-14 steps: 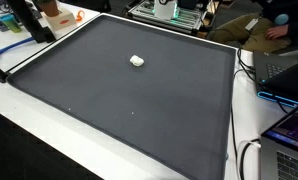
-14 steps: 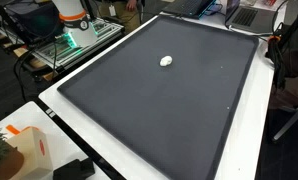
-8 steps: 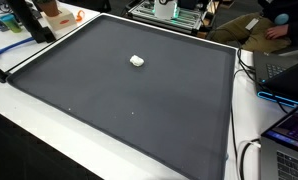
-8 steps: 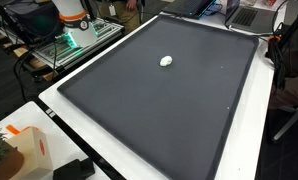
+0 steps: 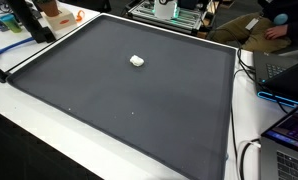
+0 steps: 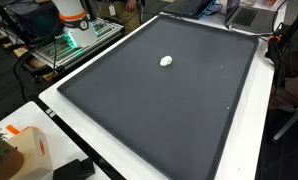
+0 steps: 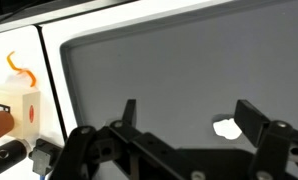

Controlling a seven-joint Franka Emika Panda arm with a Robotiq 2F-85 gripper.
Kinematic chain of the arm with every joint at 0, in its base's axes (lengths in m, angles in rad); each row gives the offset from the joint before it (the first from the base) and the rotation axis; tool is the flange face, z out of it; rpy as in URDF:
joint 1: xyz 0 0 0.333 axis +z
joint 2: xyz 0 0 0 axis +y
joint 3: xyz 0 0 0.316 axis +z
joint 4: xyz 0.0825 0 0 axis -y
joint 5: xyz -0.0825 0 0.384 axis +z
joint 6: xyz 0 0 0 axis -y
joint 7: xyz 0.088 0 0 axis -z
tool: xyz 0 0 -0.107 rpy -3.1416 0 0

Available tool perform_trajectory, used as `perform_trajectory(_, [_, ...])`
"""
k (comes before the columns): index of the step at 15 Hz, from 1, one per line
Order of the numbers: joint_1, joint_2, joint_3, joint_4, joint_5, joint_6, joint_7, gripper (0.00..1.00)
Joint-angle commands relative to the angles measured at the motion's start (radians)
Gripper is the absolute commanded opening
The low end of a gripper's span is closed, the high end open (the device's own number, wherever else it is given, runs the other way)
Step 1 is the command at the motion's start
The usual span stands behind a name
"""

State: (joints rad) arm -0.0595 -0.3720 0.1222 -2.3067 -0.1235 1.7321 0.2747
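Hovering pincer (image 7: 189,118) spread wide | white lump (image 7: 226,127) between its prongs, off-centre

Nothing has changed over this last moment, as far as I can see. In both exterior views the small white lump (image 5: 136,61) (image 6: 166,61) lies on exactly the same spot of the dark mat (image 5: 139,110) (image 6: 169,110), turned the same way. The wrist view has nothing earlier to hold it against, so no shift can be told there.
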Motion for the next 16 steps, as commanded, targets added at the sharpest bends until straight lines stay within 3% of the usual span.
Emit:
perform_trajectory(1, [0.048, -0.010, -0.023, -0.066, 0.134, 0.175, 0.037, 1.00])
perform_trajectory(5, [0.072, -0.012, 0.009, -0.168, 0.188, 0.470, 0.075, 1.00])
perform_trajectory(9, [0.052, 0.034, 0.076, -0.278, 0.043, 0.741, 0.159, 1.00])
perform_trajectory(12, [0.006, 0.083, 0.132, -0.348, -0.100, 0.917, 0.295, 1.00])
perform_trajectory(14, [-0.015, 0.120, 0.143, -0.374, -0.129, 0.977, 0.374, 1.00])
perform_trajectory(15, [0.013, 0.153, 0.121, -0.373, -0.073, 0.962, 0.350, 1.00])
perform_trajectory(16, [0.018, 0.112, 0.119, -0.359, -0.092, 0.935, 0.331, 1.00])
